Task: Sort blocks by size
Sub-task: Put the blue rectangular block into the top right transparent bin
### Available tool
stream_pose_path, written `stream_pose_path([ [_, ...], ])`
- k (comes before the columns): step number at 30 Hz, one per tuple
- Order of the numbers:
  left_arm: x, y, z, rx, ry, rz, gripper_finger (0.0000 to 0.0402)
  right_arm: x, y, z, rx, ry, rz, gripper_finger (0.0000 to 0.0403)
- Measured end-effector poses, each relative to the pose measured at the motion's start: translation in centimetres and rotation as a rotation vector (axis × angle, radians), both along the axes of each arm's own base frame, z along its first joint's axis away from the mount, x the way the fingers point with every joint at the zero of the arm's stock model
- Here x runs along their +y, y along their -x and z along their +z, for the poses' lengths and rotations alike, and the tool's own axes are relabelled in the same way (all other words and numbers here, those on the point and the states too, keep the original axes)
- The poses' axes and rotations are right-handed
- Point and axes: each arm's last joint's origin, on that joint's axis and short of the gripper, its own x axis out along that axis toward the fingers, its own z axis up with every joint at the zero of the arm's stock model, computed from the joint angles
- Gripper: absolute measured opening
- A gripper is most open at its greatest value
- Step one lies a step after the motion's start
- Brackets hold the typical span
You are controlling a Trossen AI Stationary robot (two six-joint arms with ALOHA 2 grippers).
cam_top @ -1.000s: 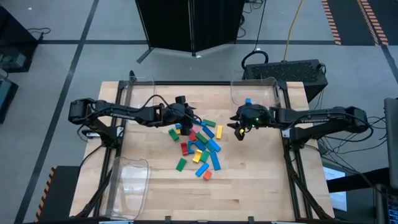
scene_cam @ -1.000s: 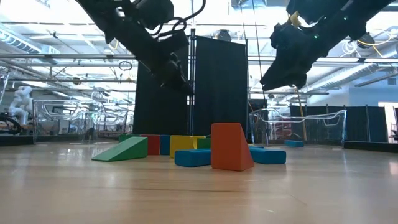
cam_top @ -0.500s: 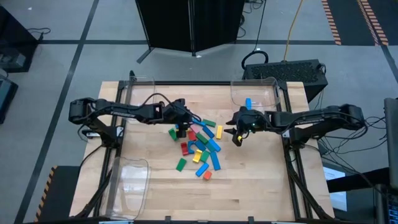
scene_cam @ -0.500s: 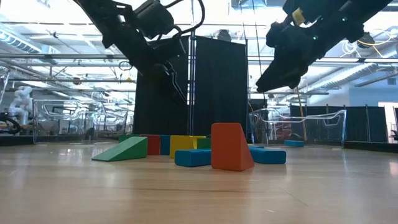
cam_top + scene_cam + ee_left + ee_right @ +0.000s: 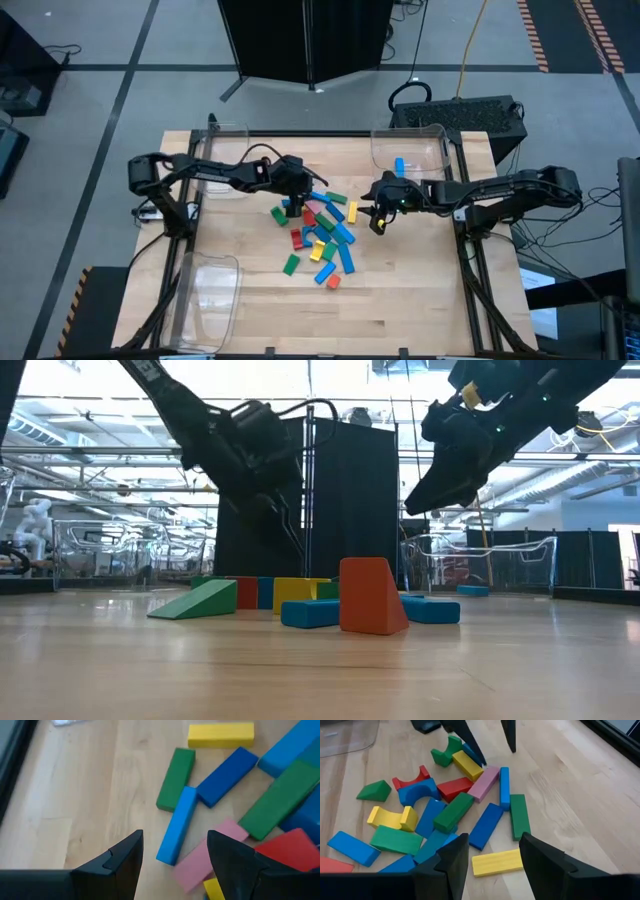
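Coloured blocks lie between the left tool and right tool, both open, empty.

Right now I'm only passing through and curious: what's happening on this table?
Two robot arms are working over a heap of coloured blocks in the middle of a wooden table. The left gripper hangs open over the heap's far left part, a light blue bar showing between its fingers. The right gripper hovers open beside the heap's right edge, a yellow bar just ahead of it. Neither holds anything. One blue block lies in the clear bin at the far right.
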Motion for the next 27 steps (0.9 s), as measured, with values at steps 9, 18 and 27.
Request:
stream_pose_path([
  [9,1.7,-0.3,-2.1,-0.009,0.056,-0.045,0.0222,0.0,0.0,0.0,0.002,0.0,0.0,0.0169],
  [18,2.2,-0.7,-3.7,-0.015,0.089,-0.062,0.0221,0.0,0.0,0.1,-0.008,-0.006,-0.005,0.0169],
  [27,2.3,-0.9,-4.0,-0.014,0.095,-0.06,0.0221,-0.1,-0.1,0.1,-0.021,0.001,-0.059,0.0169],
])
